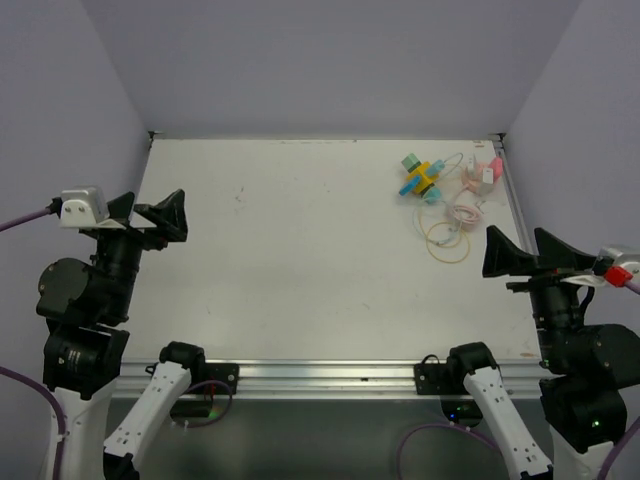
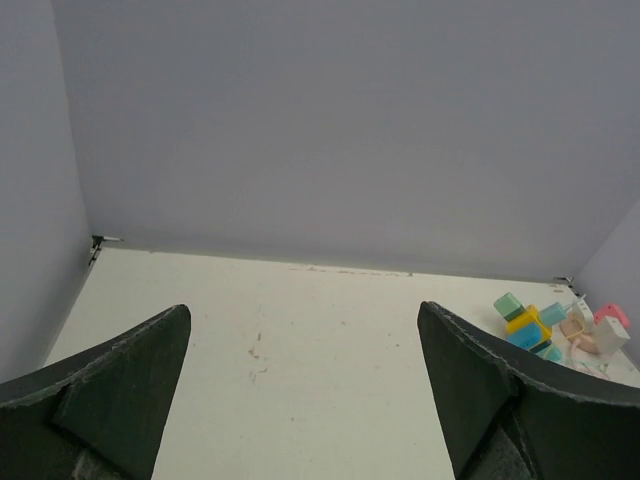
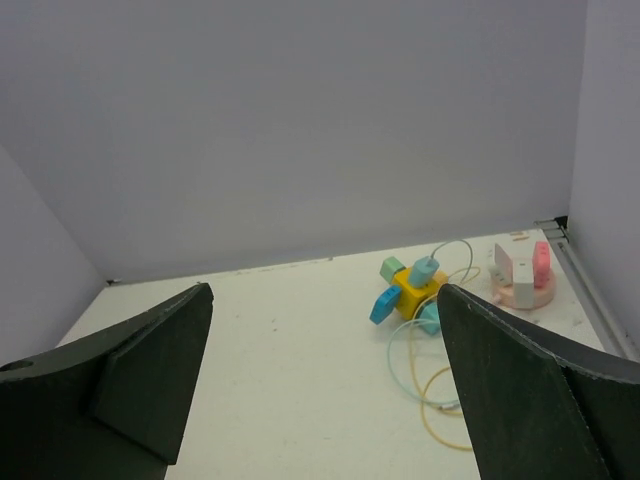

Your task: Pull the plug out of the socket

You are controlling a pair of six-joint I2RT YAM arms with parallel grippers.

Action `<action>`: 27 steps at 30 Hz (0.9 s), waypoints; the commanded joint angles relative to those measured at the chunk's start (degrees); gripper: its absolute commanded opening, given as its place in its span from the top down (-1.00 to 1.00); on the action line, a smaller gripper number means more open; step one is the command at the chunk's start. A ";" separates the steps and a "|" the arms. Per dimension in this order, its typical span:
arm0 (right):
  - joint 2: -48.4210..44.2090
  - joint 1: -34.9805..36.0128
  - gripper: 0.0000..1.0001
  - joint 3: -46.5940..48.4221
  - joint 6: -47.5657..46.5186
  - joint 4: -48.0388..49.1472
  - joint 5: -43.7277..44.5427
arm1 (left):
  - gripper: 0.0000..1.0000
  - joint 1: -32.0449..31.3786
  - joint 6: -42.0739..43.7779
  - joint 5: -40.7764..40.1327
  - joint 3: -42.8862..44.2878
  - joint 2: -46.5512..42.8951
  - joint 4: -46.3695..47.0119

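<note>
Left jaws: spread wide, empty, near-left above white bench (image 1: 300,260).
Right jaws: spread wide, empty, near-right.
Yellow plastic cube socket (image 1: 426,179): far-right on bench, plugs seated.
Blue plastic plug (image 1: 410,187): probably light, rigid, slick; pinch its flat sides, brace the cube.

Right gripper fingers (image 3: 140,390): mine, matt black plastic, grainy edges.
Table (image 3: 300,400) beneath me: matt off-white, faintly scuffed.
Socket cube (image 3: 412,292) ahead-right: smooth yellow plastic.
Plugs (image 3: 384,305) on it: smooth blue and teal plastic.
Cables (image 1: 462,212): thin, smooth sheath.
</note>
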 commanded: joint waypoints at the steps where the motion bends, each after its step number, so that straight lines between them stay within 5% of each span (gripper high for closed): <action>1: 0.22 -0.19 -0.98 -2.25 1.80 1.75 -0.07 | -0.99 -0.30 -1.30 1.37 -1.25 0.88 1.36; 14: 11.02 -0.19 -0.98 -4.45 11.19 -4.56 0.72 | -0.99 -0.30 -2.96 7.08 -8.89 5.27 3.55; 21: 24.11 -0.19 -0.97 -6.12 16.91 -5.98 -2.18 | -0.99 -0.30 -3.67 8.31 -16.62 8.34 5.75; 27: 39.14 -0.10 -0.98 -4.54 22.27 -3.52 5.10 | -0.99 -0.30 -4.28 12.62 -25.32 10.45 10.14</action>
